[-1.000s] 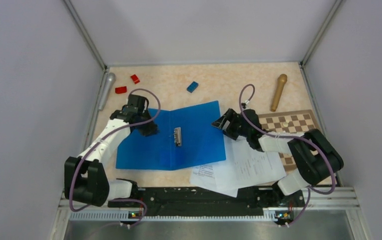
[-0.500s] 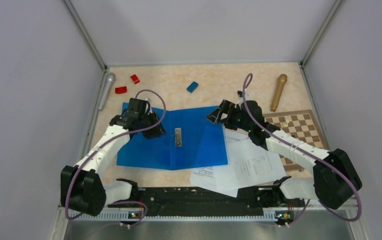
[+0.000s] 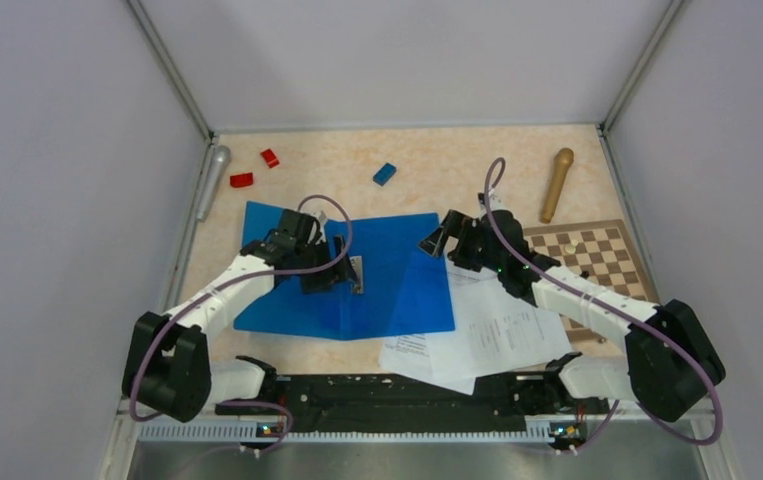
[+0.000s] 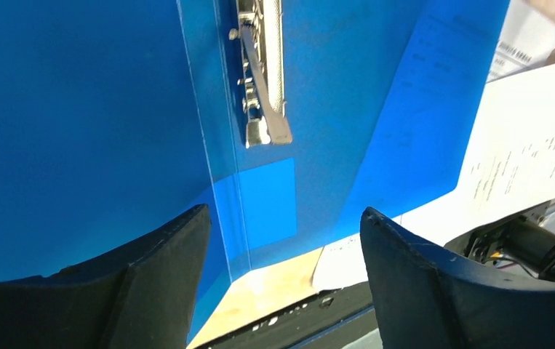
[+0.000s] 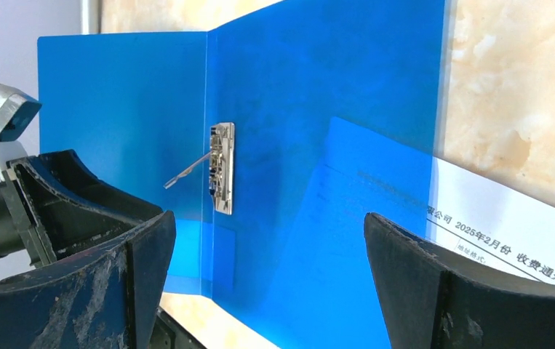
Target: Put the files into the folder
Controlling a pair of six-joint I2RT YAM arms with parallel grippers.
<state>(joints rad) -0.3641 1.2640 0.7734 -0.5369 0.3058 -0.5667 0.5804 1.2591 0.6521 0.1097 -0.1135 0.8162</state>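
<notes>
The blue folder lies open and flat in the middle of the table, with its metal clip on the spine. My left gripper hovers open just left of the clip; its wrist view shows the clip ahead of the empty jaws. My right gripper stands open over the folder's far right corner with nothing between its fingers. The files lie at the front right, with one edge under the folder's right cover. Printed text shows on the files.
A chessboard lies right of the files, with a wooden pestle-like stick behind it. A small blue block, two red blocks and a silver cylinder sit at the back left. Walls enclose three sides.
My left gripper has moved right across the folder's left cover to the clip and opened. My right gripper has shifted slightly toward the back and opened wider. The folder's left cover now lies flatter.
</notes>
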